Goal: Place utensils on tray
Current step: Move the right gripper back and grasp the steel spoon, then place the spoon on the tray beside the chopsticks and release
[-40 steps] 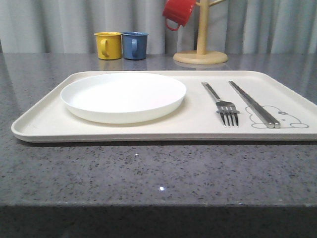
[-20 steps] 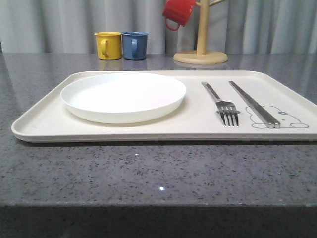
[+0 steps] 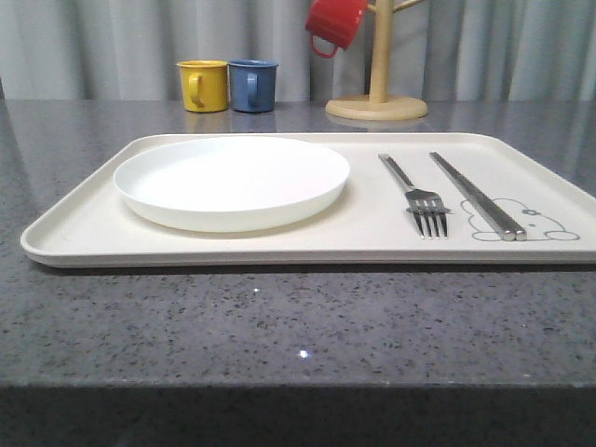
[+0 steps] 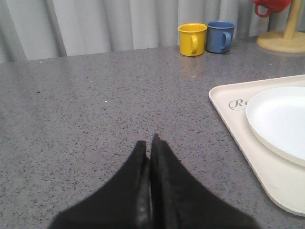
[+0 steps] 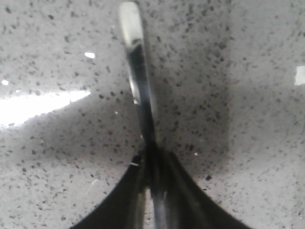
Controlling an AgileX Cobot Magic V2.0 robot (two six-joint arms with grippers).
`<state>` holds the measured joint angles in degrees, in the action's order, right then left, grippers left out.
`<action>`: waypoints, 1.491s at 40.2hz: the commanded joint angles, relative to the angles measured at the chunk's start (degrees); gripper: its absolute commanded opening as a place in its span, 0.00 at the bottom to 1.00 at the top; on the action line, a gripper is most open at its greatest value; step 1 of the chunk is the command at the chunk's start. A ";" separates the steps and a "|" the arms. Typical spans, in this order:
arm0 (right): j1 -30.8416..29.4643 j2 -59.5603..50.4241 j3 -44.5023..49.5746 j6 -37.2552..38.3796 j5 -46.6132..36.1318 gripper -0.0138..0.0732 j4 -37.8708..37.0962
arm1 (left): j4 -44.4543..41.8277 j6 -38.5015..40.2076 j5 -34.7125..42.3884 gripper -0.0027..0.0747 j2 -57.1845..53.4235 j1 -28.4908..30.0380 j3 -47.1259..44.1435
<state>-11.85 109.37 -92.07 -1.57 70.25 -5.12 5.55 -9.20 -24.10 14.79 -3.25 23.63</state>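
The tray (image 3: 84, 233) lies flat on the grey speckled table (image 3: 279, 326). On it, the plate (image 3: 232, 181) occupies the left half. The fork (image 3: 415, 195) lies to the right of the plate, apart from it, tines toward the near rim. The chopsticks (image 3: 477, 196) lie just beside the fork on its right, 2 sticks side by side, their near ends over the rabbit drawing (image 3: 535, 223).

The left gripper (image 4: 149, 143) has its fingers pressed together with nothing between them, over bare table beside the tray's left edge.

The right gripper (image 5: 151, 157) is closing on the spoon (image 5: 136, 71), a slim shiny handle projecting from between the fingers above the table surface.
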 commanded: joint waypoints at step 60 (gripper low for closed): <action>23.40 -10.24 -2.70 13.67 6.30 0.16 9.66 | 0.14 0.34 4.90 0.01 0.50 -0.46 1.49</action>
<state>11.49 100.97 -93.21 12.12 71.35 4.03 5.55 -9.20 -24.10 14.79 -3.25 23.63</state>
